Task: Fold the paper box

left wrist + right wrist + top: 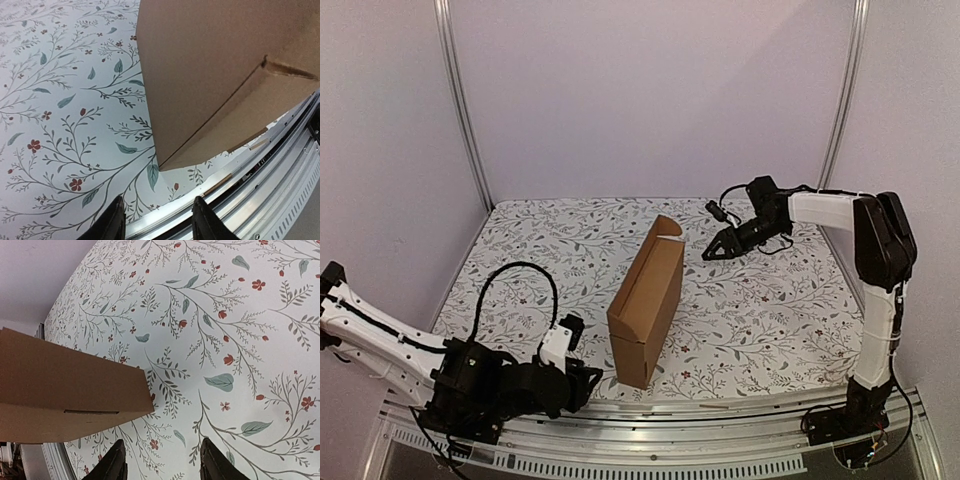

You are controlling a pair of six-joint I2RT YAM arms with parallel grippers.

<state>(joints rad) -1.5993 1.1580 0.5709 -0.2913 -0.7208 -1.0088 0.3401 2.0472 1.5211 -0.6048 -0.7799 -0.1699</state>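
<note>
Paper box (pixel 645 300) stands on edge on the worktop (pixel 770 310), its far face hidden. Left claw (pixel 157 210) and right claw (pixel 162 452) both spread, empty; wrist views crop the box.

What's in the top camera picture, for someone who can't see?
A brown paper box stands on edge on the flowery table. The left gripper sits by its near corner, the right gripper farther back; neither touches it.
</note>
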